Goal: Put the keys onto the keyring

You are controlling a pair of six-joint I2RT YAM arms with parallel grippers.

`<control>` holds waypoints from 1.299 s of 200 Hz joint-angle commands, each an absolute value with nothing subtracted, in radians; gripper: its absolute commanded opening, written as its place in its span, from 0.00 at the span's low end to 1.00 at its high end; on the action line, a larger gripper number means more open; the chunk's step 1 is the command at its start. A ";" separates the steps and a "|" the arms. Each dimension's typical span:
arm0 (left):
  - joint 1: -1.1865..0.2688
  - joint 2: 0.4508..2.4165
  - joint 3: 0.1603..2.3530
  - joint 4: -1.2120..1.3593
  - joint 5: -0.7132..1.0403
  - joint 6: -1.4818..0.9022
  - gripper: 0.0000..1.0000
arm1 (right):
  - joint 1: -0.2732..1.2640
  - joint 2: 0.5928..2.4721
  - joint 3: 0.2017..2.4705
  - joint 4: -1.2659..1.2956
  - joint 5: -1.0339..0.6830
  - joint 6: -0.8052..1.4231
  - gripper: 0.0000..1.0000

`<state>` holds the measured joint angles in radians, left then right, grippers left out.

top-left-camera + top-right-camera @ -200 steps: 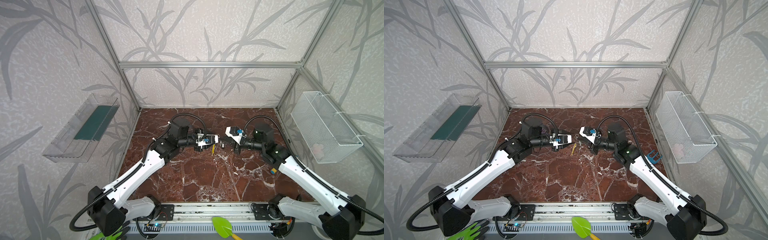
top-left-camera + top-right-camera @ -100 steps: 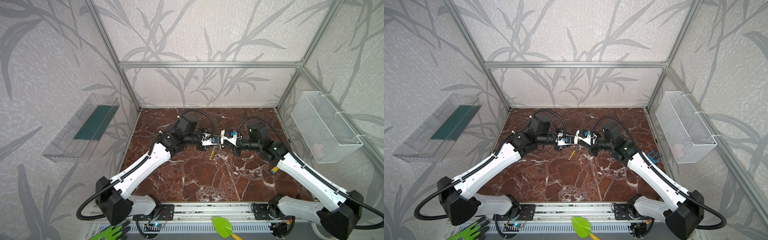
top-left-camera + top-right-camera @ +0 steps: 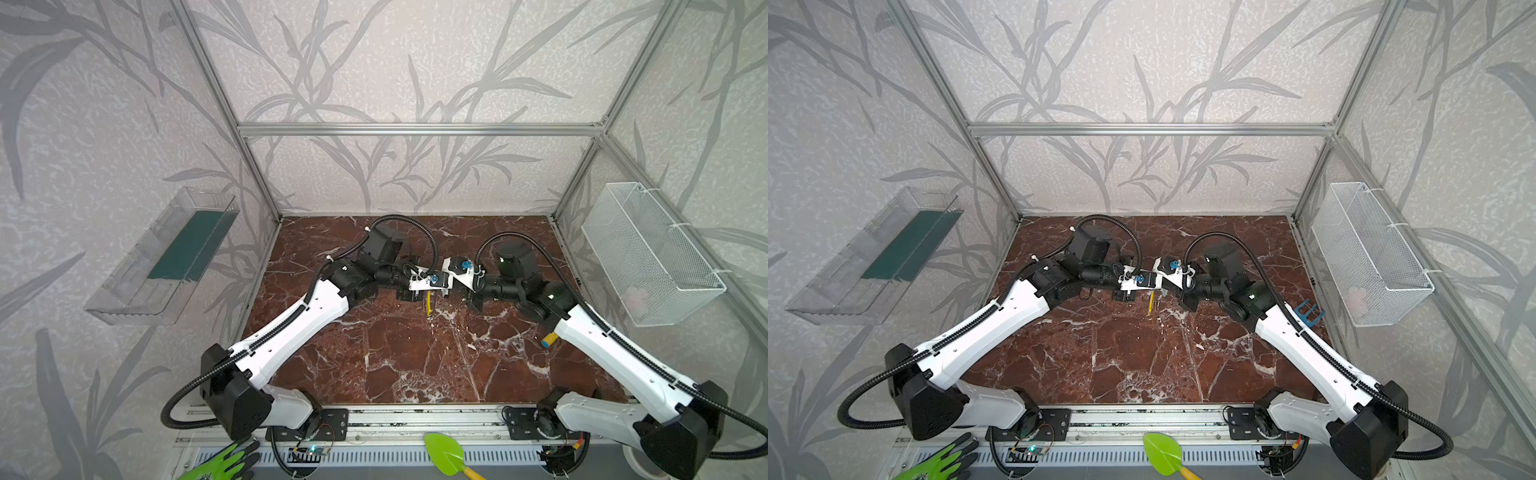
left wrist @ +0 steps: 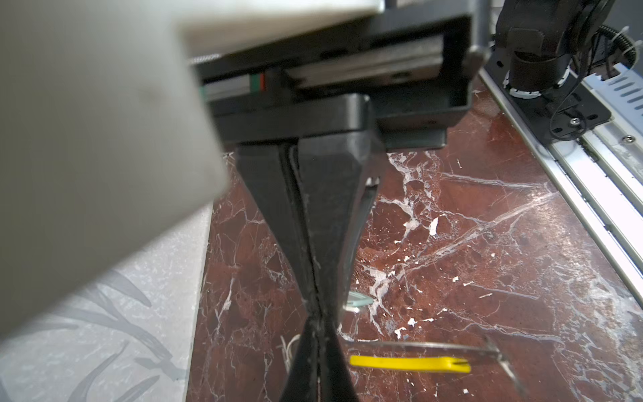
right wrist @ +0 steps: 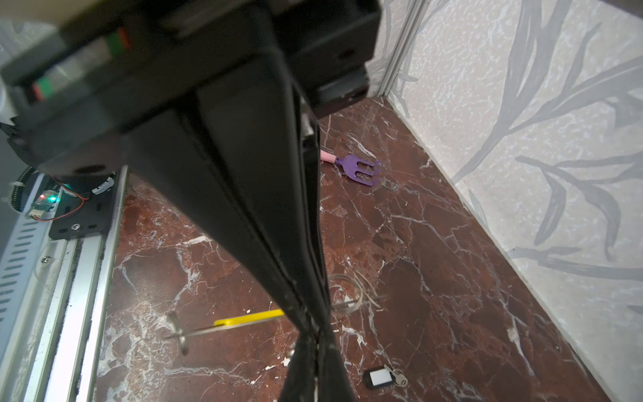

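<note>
Over the middle of the red-brown, white-veined marble tabletop [image 3: 395, 353], my two white-and-black arms reach in from either side, and both top views show their grippers meeting tip to tip. From its own wrist camera, the left gripper [image 4: 315, 315] has its black fingers pressed flat together with no gap. The right gripper [image 5: 315, 336] is closed just as tightly. The keyring [image 4: 410, 363], a large thin grey wire hoop with a bright yellow sleeve over one arc, is held up off the marble. Its wire runs straight into the spot where the two sets of fingertips meet, and in a top view the yellow sleeve [image 3: 428, 301] hangs just below the grippers. The right gripper pinches the hoop's edge. I cannot tell whether the left one also has the wire between its fingers, because the tips hide it. Of the keys [image 4: 356, 302], a tiny silvery bunch with a pale teal plastic tag, I see only a corner of the tag, peeking out just beside a left finger near its tip. Blurred silvery loops [image 5: 348, 292] sit close beside the right fingers, and I cannot make out what they are. Farther off on the marble lie a small black-framed white tag with one silver key [image 5: 381, 377] and a purple plastic hand rake [image 5: 362, 168] with a pink handle.
</note>
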<state>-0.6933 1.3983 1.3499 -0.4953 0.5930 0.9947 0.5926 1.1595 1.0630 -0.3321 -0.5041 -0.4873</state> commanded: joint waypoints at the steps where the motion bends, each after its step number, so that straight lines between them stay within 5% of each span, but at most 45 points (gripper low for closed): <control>1: -0.699 1.413 1.373 -0.540 0.567 0.996 0.00 | 0.598 1.110 1.066 -0.235 -0.497 -0.480 0.00; 46: -0.674 1.363 1.312 -0.344 0.629 0.840 0.00 | 0.577 1.052 0.941 -0.103 -0.443 -0.462 0.31; 138: -0.608 1.317 1.062 0.380 0.760 0.337 0.00 | 0.564 1.032 0.877 0.096 -0.464 -0.410 0.29; 214: -0.598 1.325 1.015 0.558 0.751 0.233 0.00 | 0.565 1.034 0.868 0.179 -0.275 -0.366 0.41; 260: -0.593 1.328 1.020 0.554 0.771 0.229 0.00 | 0.567 1.035 0.868 0.206 -0.328 -0.395 0.42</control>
<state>-0.5995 1.3365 1.0248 0.4995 0.7433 0.2634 0.5674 1.0447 0.8719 0.1547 -0.3141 -0.3893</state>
